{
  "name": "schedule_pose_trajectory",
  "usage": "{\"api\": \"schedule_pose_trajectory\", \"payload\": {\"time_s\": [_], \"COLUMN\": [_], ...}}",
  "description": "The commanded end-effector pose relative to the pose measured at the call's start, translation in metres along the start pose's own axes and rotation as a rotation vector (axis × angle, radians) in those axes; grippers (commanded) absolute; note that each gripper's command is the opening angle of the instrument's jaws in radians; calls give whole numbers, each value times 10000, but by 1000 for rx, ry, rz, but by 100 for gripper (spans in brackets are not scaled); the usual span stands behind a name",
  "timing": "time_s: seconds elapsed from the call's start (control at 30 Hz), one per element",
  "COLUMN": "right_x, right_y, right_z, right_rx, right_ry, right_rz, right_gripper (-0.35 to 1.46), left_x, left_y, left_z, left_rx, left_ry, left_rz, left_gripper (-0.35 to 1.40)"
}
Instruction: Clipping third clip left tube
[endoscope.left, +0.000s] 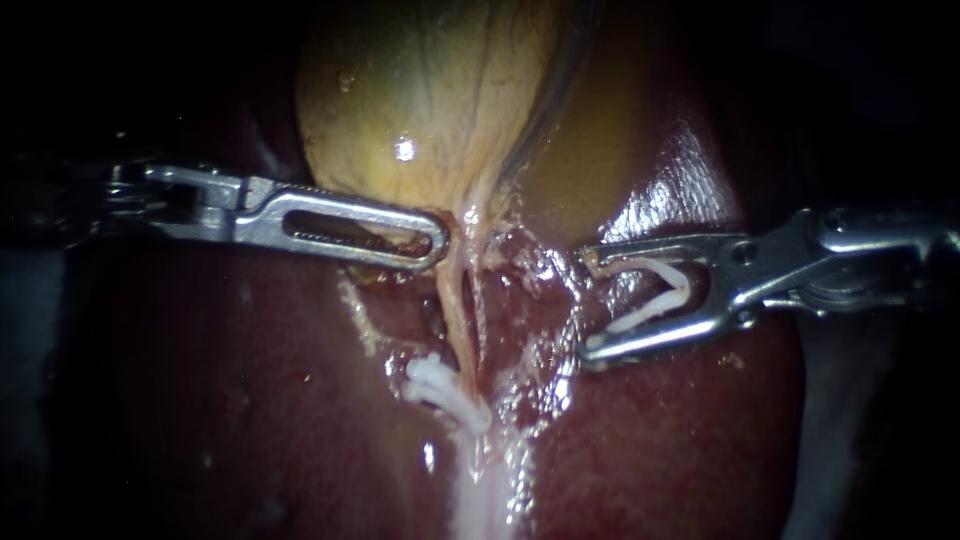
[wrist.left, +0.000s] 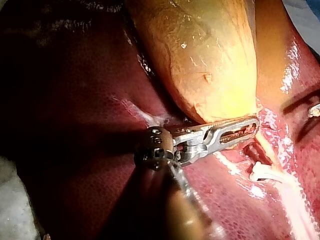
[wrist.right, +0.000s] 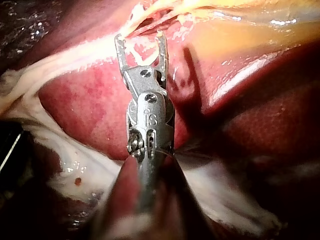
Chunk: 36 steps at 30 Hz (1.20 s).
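Observation:
The yellow gallbladder (endoscope.left: 430, 100) narrows into a pale left tube (endoscope.left: 458, 310) that runs down over the dark red liver (endoscope.left: 200, 400). Two white clips (endoscope.left: 435, 385) sit on that tube low down. My left instrument (endoscope.left: 432, 240) has its slotted jaws shut on the gallbladder's lower edge, as the left wrist view also shows (wrist.left: 246, 130). My right instrument (endoscope.left: 590, 305) stands to the right of the tube, apart from it, its jaws wide and holding an open white clip (endoscope.left: 655, 298). In the right wrist view the jaws (wrist.right: 140, 40) point at pale strands ahead (wrist.right: 150, 15).
Wet, glistening torn tissue (endoscope.left: 540, 270) lies between the tube and my right instrument. White fatty tissue (endoscope.left: 480, 500) trails below the clips. The left wrist view shows the two clips (wrist.left: 260, 172) beside my left instrument's tip.

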Motion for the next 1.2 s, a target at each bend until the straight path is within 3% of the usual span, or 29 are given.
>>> {"api": "schedule_pose_trajectory", "payload": {"time_s": [0.03,0.27,0.43,0.63,1.2], "right_x": [0,0,1,3,16], "right_y": [0,-1,-1,-4,2], "right_z": [0,1,2,7,63], "right_rx": [0,-4,-5,-7,-41], "right_ry": [0,0,0,1,2], "right_rz": [0,0,1,1,11], "right_gripper": [49,49,50,50,50], "left_x": [0,11,25,25,24], "left_y": [1,22,47,68,66], "left_z": [-1,-21,-45,-56,-55], "left_rx": [0,-12,-12,-18,-20], "left_ry": [0,-10,7,16,17], "left_rz": [0,-13,-22,-23,-22], "left_gripper": [-35,-35,-35,-35,-35]}}
